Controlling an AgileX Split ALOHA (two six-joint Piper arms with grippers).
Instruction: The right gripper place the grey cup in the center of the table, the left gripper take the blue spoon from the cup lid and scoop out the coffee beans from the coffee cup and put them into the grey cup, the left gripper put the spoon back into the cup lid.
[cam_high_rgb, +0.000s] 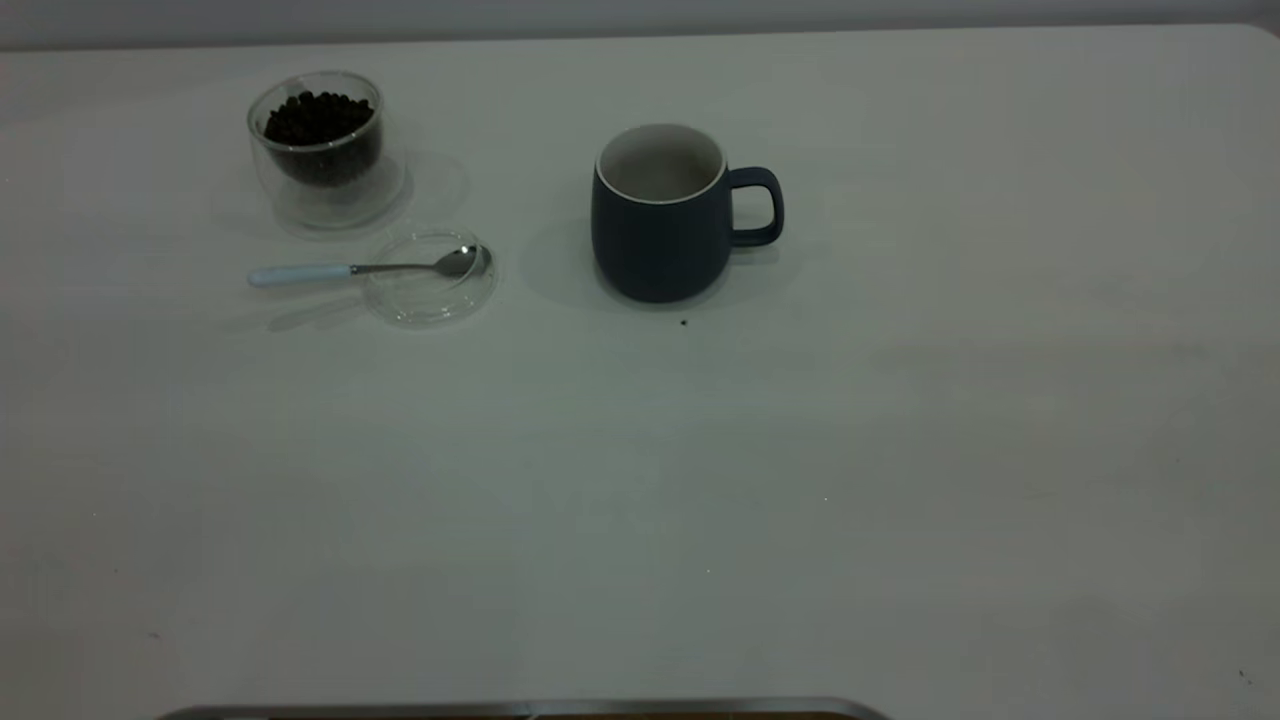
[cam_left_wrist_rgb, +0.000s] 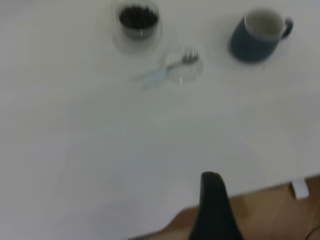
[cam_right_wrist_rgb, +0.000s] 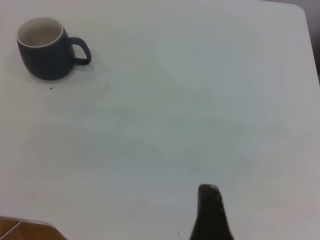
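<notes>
A: Exterior view is showing no arm; the grey cup (cam_high_rgb: 662, 215) is standing mid-desk (cam_high_rgb: 900, 450), seemingly already placed. Where is the blue spoon (cam_high_rgb: 350, 270) lying?

B: Left of the cup, bowl resting in the cup lid (cam_high_rgb: 430, 280), handle pointing away from the cup. The coffee cup (cam_high_rgb: 322, 148) with coffee beans (cam_high_rgb: 318, 118) is sitting just behind the lid.

A: And the tools?

B: The left tool (cam_left_wrist_rgb: 214, 207) is hanging well back, yet likely nearer the spoon; the right tool (cam_right_wrist_rgb: 211, 212) likewise. Whether either is gaping is impossible to tell.

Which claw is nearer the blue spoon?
Left. The left claw sits back at the table edge facing the blue spoon; the right claw views only the grey cup.
</notes>
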